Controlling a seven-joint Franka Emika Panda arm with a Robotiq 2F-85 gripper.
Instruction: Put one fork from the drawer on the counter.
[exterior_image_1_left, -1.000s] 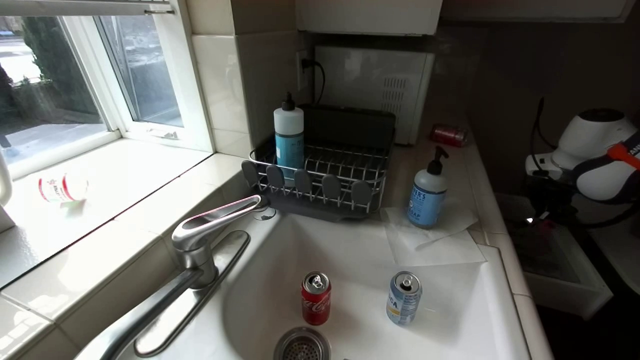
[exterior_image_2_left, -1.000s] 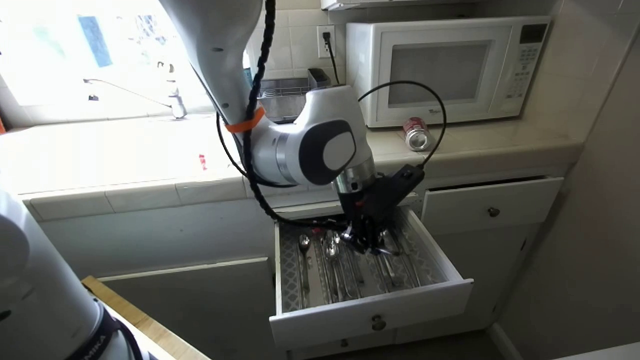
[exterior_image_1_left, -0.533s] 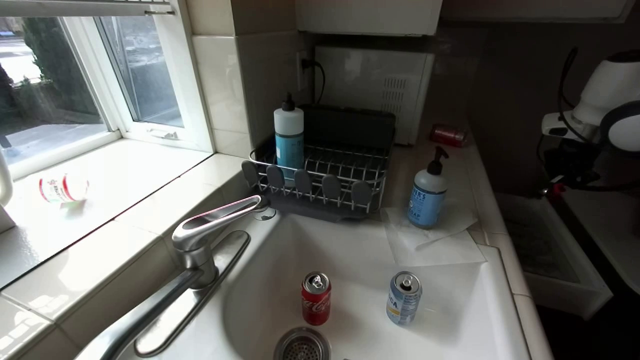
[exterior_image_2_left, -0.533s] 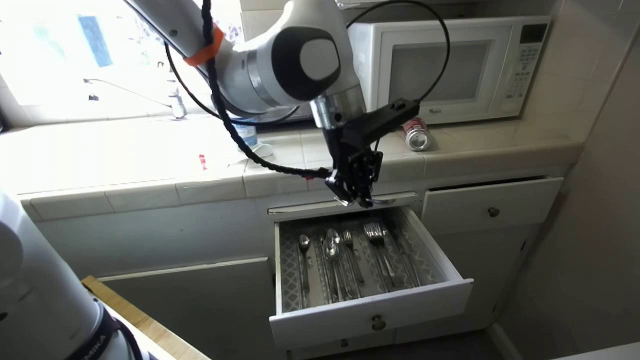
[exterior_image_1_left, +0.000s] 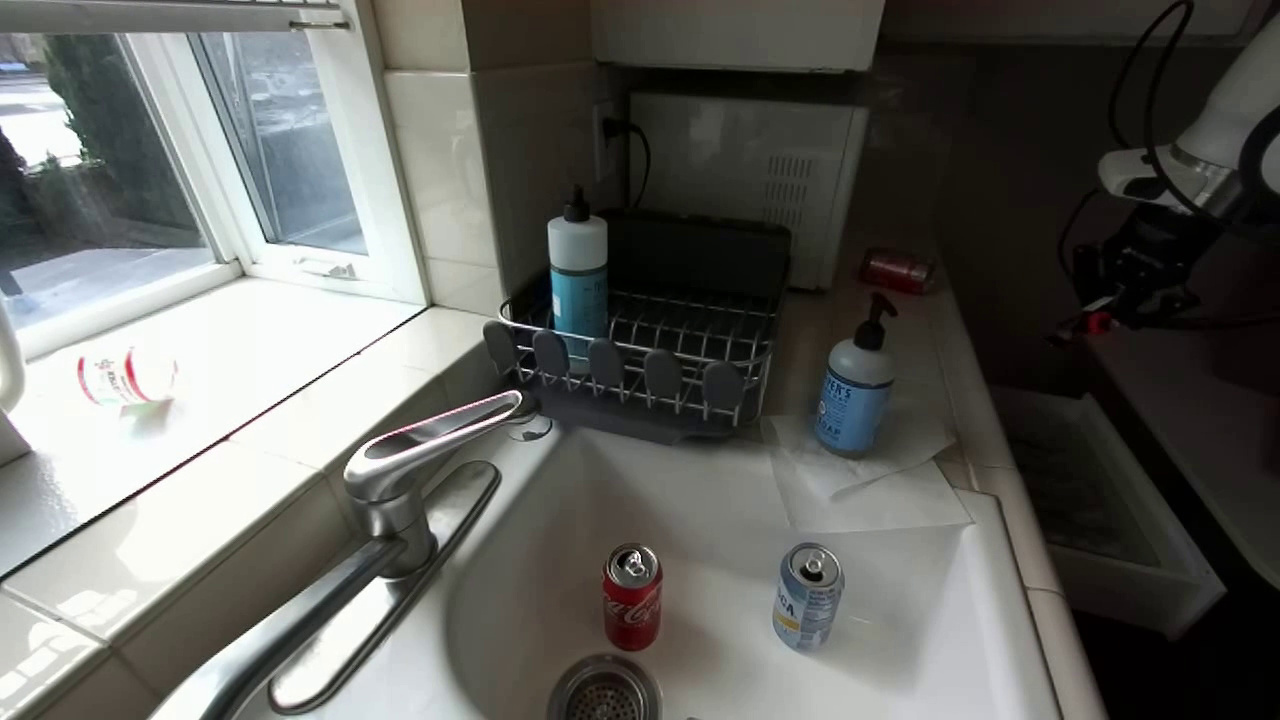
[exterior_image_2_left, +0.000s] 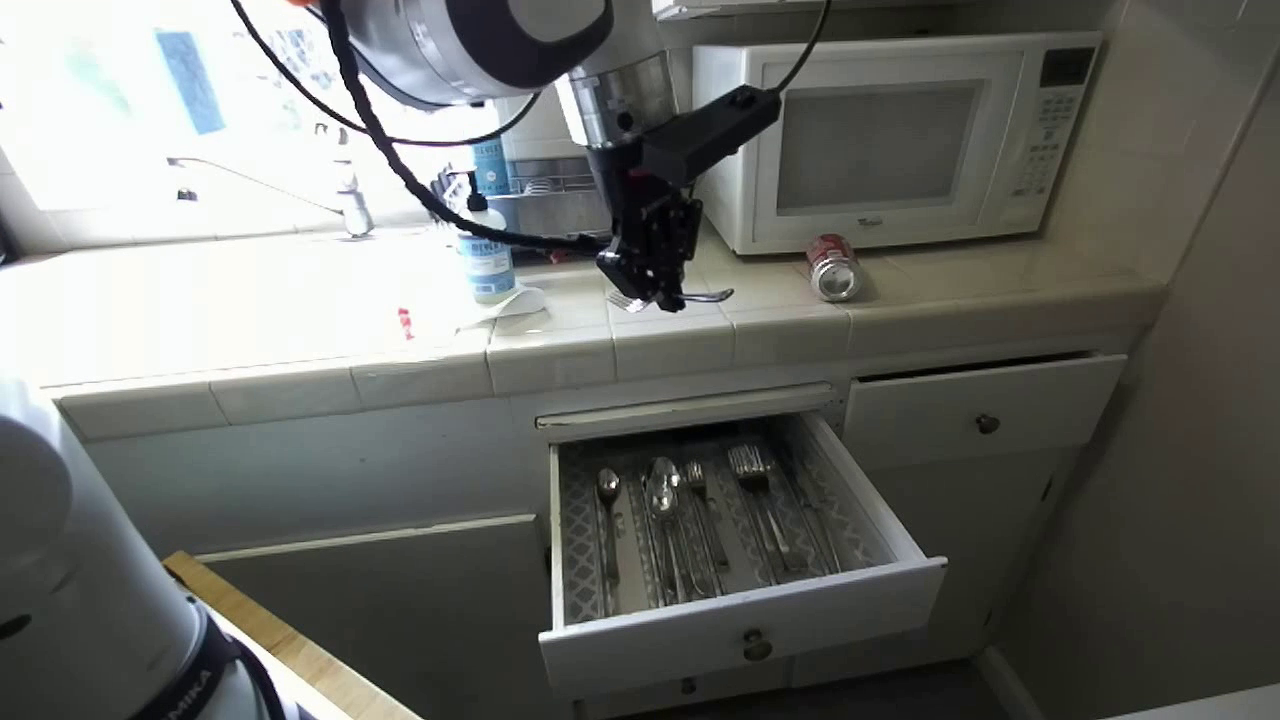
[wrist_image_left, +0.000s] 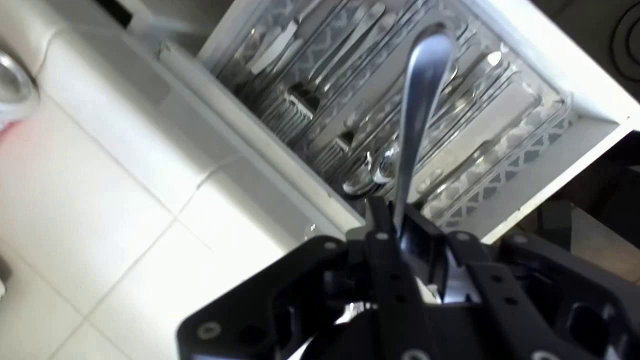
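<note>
Claw (exterior_image_2_left: 662, 300) grips 1 fork (wrist_image_left: 422, 85), seemingly mid-length, higher than the drawer (exterior_image_2_left: 650, 648)

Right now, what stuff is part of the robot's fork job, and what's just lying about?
For the job:
fork, gripped in the hand
open cutlery drawer
counter, where the fork should go

Just there:
red can and pale blue can, standing in the sink
tipped can on the counter
pump soap bottle
dish rack
microwave
</note>
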